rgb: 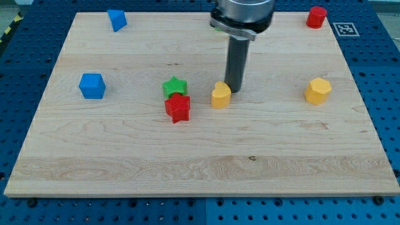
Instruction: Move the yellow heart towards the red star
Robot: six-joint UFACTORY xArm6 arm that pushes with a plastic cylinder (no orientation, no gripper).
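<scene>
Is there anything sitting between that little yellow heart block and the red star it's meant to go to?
Nothing visible. My tip sits just on the view's right of the yellow heart block, and bare wooden board lies between it and the red star block. The green star block touches the red star's upper side, off that line.

Rod: straight, dark grey cylinder ending at my tip (236, 91)
Collar: silver metal ring (glossy) above
Housing: dark, rounded

Bright, even overhead light on the worktop (200, 162); soft short shadows sit under the blocks. Focus is sharp, without glare or edge distortion.
</scene>
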